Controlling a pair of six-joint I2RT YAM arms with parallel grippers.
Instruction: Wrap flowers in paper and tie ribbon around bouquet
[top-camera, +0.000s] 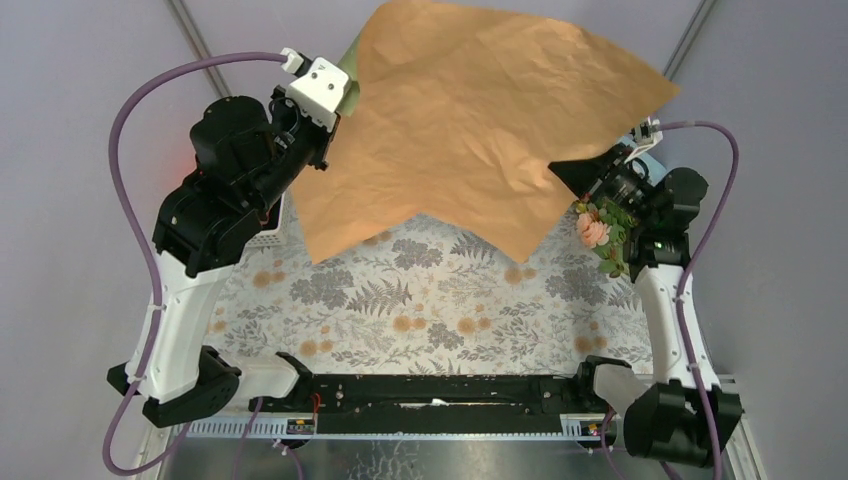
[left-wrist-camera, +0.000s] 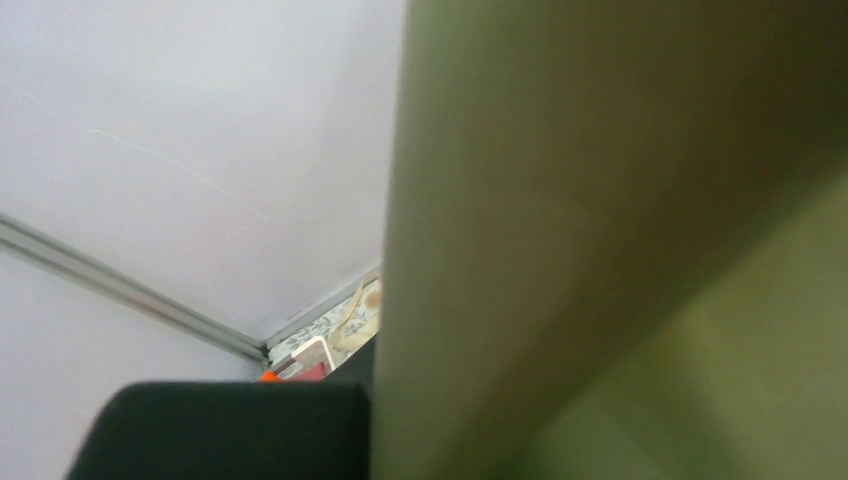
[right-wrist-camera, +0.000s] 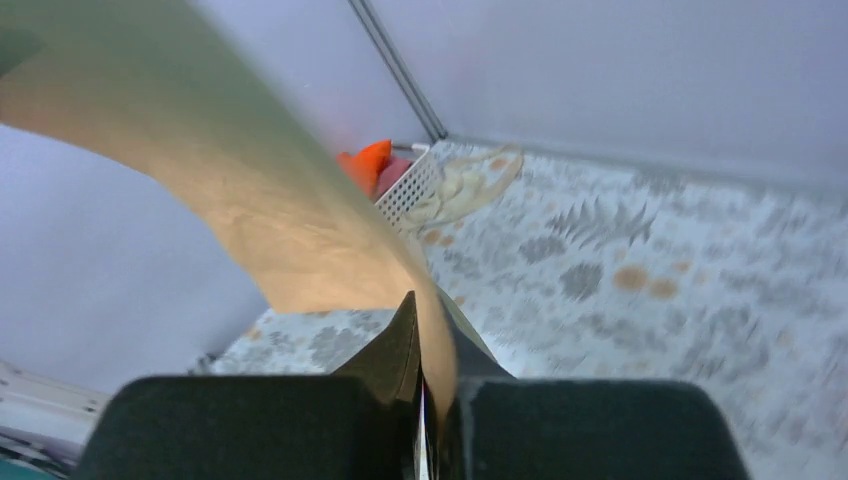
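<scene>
- The paper (top-camera: 470, 130) is the biggest thing in the top view. It hangs clear of the patterned table (top-camera: 430, 300) toward 12 o'clock, peach face up and olive face down, stretched roughly from 10 o'clock to 3 o'clock.
- The left gripper (top-camera: 345, 95) is closed tight on the paper's corner at 10 o'clock. Olive sheet fills the right half of its wrist view.
- The right gripper (right-wrist-camera: 425, 350) is clamped on the edge at 3 o'clock, and the sheet runs out from between its fingers.
- The flowers (top-camera: 598, 228) lie at the table's 3 o'clock edge, just toward 6 o'clock of the right jaws. They are nearer the right arm, and their stems are mostly hidden.
- The ribbon (right-wrist-camera: 462, 185) lies heaped by a white basket (right-wrist-camera: 410, 185) at the left edge.
- The sheet probably has to be spread flat before the flowers go onto it.
</scene>
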